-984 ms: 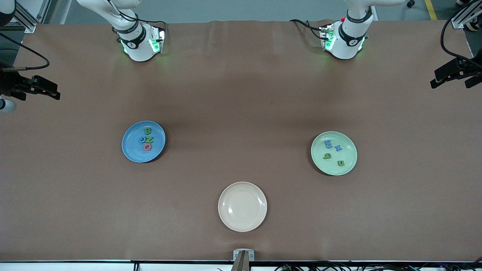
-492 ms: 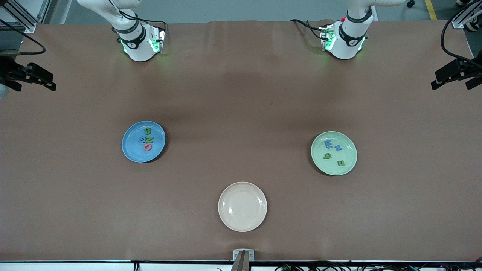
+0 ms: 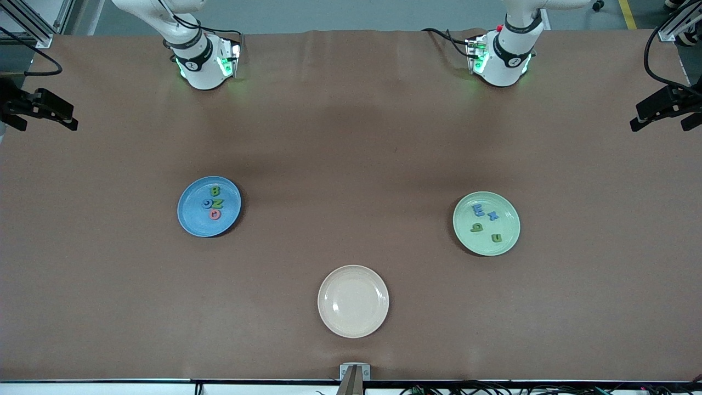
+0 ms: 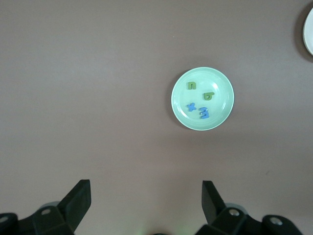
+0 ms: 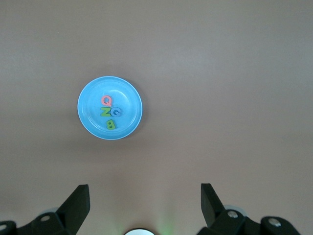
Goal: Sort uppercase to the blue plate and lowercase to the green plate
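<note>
Our left gripper (image 4: 143, 205) and right gripper (image 5: 142, 205) hung high over bare table, fingers spread wide and empty, both arms waiting. The uppercase (image 3: 214, 202) lay on the blue plate (image 3: 192, 219), toward the right arm's end; the lowercase (image 3: 485, 222) on the green plate (image 3: 507, 241), toward the left arm's. The cream plate (image 3: 353, 300), nearest the camera, was bare. We judged the sorting finished; best was holding clear of the plates.

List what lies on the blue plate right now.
On the blue plate lie four letters: green B, blue G, green Z and red Q. They sit close together; whether any touch is unclear. Nothing covers them.
</note>
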### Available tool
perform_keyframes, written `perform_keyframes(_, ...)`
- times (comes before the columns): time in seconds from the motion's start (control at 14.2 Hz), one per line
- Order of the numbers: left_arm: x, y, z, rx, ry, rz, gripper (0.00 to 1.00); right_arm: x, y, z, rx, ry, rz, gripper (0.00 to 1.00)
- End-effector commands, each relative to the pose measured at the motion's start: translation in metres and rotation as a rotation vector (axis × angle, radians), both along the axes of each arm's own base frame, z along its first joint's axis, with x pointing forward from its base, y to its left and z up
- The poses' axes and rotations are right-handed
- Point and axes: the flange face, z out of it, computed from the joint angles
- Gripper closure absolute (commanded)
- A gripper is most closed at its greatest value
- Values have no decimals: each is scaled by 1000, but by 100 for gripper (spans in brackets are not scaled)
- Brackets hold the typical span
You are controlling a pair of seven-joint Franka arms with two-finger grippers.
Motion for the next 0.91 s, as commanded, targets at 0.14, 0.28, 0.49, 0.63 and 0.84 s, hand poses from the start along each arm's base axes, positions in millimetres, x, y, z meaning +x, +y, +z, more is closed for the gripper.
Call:
perform_keyframes(0.14,-5,-16,20,15,-37,2,0,-7,1,8,16,-6,14,0)
perform_keyframes(0.28,-5,-12,22,13,-40,15,0,-7,-2,7,18,-6,8,0)
perform_keyframes(0.49,-2,-12,18,11,-34,14,0,-6,-4,7,24,-3,2,0)
perform_keyframes(0.63,-2,-12,18,10,-34,14,0,-6,-4,6,24,-3,2,0)
perform_keyframes(0.84,-2,-12,18,13,-40,15,0,-6,-1,5,36,-2,4,0)
